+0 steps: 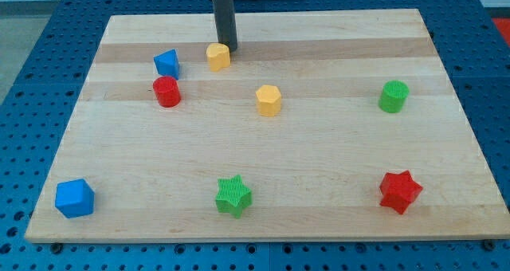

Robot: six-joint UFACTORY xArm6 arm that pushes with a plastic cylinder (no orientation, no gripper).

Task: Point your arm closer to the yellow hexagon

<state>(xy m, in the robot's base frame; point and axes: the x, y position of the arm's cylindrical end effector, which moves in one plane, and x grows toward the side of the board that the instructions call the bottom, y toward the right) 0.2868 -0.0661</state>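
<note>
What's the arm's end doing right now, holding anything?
No gripper: my tip holds nothing, resting just right of a yellow block near the view's top.

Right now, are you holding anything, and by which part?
Nothing held. I have no gripper; my tip rests just right of one yellow block, above-left of the yellow hexagon.

A single camera view is given, looking down at a slant from the near edge of the wooden board (pixel 263 155), so the whole board is taken in, with my tip (pixel 227 47) seen far off near the view's top.
</note>
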